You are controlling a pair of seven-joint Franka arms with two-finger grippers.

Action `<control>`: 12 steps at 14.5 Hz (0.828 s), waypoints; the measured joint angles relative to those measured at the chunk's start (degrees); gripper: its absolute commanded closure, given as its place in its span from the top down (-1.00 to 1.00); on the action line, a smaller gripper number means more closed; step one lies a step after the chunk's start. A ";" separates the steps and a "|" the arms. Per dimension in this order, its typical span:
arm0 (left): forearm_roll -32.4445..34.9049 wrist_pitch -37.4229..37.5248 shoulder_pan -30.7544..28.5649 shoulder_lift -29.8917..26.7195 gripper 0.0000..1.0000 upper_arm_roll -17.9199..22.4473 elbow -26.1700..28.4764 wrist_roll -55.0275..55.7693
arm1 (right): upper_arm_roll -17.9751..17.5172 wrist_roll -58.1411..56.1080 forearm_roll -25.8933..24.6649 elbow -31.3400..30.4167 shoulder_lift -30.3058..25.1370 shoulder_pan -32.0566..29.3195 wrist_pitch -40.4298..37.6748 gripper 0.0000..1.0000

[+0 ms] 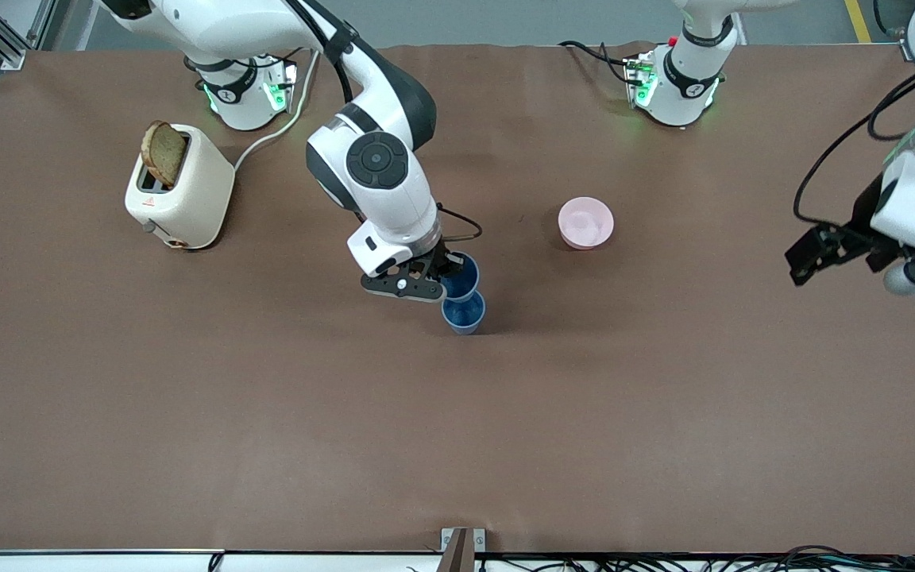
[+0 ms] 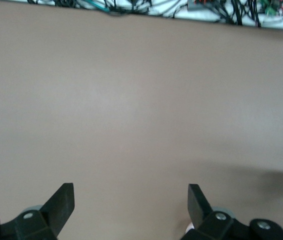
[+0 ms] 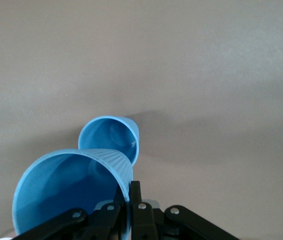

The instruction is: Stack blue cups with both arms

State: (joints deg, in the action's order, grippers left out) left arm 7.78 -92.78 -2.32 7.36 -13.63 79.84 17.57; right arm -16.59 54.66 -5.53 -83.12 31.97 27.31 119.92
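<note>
Right gripper: the black two-finger right gripper (image 1: pixel 435 280) hangs at mid-table with its fingers closed on the rim wall of a small matte blue tapered plastic cup (image 1: pixel 461 274) — one finger inside the mouth, one outside, as the right wrist view shows (image 3: pixel 126 207).
Held cup: lifted and tilted (image 3: pixel 71 192), just above and overlapping the rim of the second cup.
Second blue cup: an identical matte blue tumbler (image 1: pixel 464 311) stands upright on the table, mouth open (image 3: pixel 110 140); I cannot tell whether the two cups touch.
Pink bowl: a small round pale pink plastic bowl (image 1: pixel 585 222) sits on the table near the standing cup, toward the left arm's end and farther from the front camera than it.
Toaster: a cream-white rounded toaster (image 1: pixel 179 189) with a brown slice of bread (image 1: pixel 164 152) standing in its slot, well apart from the standing cup, toward the right arm's end.
Left gripper: the black left gripper (image 1: pixel 831 250) moves through the air over the left arm's end of the table, its fingers spread wide (image 2: pixel 61 202), nothing between them.
Surface: a plain matte brown table covering (image 1: pixel 457 437) with faint creases.
Room: grey floor above the table's top edge, with a yellow line (image 1: pixel 855 20) and aluminium framing (image 1: pixel 5 36) — loose black cables (image 1: pixel 743 560) along the near edge.
</note>
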 measured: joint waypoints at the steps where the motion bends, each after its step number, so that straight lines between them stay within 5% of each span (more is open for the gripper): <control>1: -1.86 1.67 -0.66 -1.26 1.00 0.00 0.15 -1.49 | 0.00 0.00 -0.15 0.00 0.24 0.04 0.47 -0.98; 7: -4.87 4.15 1.53 -9.33 1.00 5.25 7.07 -7.43 | -0.01 0.00 -0.19 0.02 2.21 0.60 1.85 -0.98; 12: -4.88 4.47 2.63 -10.85 1.00 6.72 9.21 -8.97 | 0.02 0.01 -0.19 0.12 2.66 0.89 3.67 -0.98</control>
State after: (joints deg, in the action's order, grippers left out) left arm 2.90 -88.31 0.31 -3.49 -6.91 89.05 8.60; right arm -16.57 54.66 -5.72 -83.00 34.63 28.20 123.59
